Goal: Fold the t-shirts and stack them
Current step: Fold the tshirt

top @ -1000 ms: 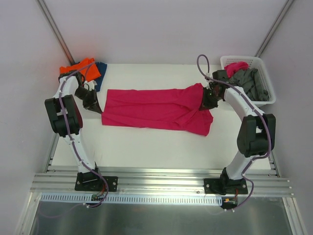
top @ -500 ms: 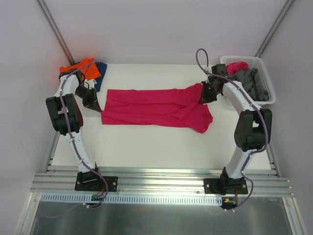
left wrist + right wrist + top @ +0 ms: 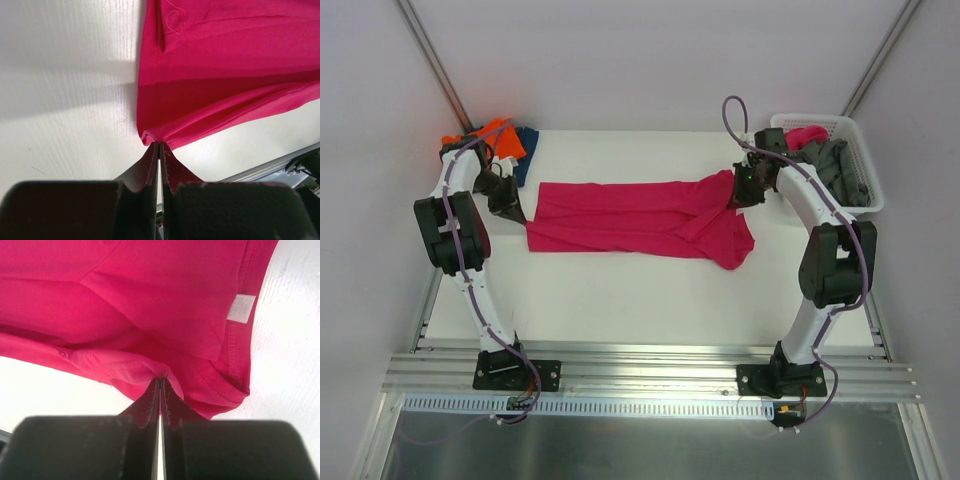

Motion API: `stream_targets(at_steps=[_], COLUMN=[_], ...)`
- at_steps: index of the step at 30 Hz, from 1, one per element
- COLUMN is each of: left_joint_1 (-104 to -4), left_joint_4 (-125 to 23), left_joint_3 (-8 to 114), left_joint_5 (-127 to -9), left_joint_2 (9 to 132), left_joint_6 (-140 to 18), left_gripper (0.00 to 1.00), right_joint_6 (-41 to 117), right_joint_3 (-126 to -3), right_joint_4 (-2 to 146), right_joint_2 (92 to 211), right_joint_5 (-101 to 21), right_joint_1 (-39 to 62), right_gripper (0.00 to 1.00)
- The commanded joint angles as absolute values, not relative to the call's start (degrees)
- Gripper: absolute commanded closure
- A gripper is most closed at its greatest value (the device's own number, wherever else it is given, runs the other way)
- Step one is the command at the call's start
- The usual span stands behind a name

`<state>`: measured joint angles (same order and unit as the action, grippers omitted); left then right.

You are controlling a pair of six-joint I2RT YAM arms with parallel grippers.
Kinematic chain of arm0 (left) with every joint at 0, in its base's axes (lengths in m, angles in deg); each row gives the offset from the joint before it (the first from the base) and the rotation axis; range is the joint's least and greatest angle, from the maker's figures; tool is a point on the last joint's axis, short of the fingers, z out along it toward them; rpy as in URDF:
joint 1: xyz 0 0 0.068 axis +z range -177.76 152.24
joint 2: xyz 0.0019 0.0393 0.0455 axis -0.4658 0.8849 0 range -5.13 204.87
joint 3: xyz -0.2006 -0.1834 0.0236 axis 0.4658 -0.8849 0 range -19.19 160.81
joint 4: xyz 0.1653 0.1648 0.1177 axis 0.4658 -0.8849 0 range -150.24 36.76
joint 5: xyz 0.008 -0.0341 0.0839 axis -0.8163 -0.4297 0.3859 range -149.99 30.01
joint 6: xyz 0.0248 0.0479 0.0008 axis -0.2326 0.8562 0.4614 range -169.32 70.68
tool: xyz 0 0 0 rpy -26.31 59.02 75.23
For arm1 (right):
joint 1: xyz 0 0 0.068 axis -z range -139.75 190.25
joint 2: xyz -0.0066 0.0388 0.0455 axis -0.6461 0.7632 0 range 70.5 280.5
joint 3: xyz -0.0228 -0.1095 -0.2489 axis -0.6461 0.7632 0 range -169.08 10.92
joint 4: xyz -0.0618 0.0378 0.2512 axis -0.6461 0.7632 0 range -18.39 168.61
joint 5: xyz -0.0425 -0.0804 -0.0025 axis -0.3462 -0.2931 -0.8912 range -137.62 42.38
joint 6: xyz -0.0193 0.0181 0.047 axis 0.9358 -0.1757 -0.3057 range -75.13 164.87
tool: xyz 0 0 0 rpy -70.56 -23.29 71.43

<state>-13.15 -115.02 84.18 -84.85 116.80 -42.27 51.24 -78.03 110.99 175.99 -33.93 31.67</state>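
A large magenta-pink t-shirt (image 3: 630, 215) lies stretched across the middle of the white table (image 3: 620, 290), folded lengthwise. My left gripper (image 3: 520, 218) is shut on its left hem corner (image 3: 150, 137), pinching the cloth at the fingertips. My right gripper (image 3: 732, 195) is shut on a fold of the same shirt (image 3: 160, 371) near the collar, whose white label (image 3: 241, 308) shows. Orange (image 3: 498, 140) and dark blue (image 3: 526, 140) t-shirts lie at the back left. A grey t-shirt (image 3: 835, 168) and another pink one (image 3: 804, 135) sit in the basket.
The white lattice basket (image 3: 865, 200) stands at the back right, close to my right arm. Metal rails (image 3: 650, 375) run along the table's near edge. Diagonal frame posts (image 3: 435, 60) rise at the back corners.
Both grippers have drawn the pink shirt slightly toward the back of the table; the right end has risen and shifted back, the lower right flap pulled in a little.
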Motion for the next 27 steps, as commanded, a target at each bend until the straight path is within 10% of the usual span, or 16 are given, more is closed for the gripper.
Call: stream_targets(at_steps=[1,27], left_joint_1=[-13.61,-18.36], left_joint_4=[-115.99,-115.2], left_joint_3=[86.71,93.74], left_joint_5=[-85.39,-80.83], left_joint_2=[116.86,124.86], left_joint_6=[-40.35,-41.58], left_gripper=[1.0,1.0], right_joint_6=[52.34,55.06], right_joint_3=[-82.15,-84.62], right_joint_4=[110.63,110.55], right_joint_2=[175.35,180.8], right_joint_5=[-34.35,-34.52], right_joint_1=[32.69,32.96], right_gripper=[1.0,1.0])
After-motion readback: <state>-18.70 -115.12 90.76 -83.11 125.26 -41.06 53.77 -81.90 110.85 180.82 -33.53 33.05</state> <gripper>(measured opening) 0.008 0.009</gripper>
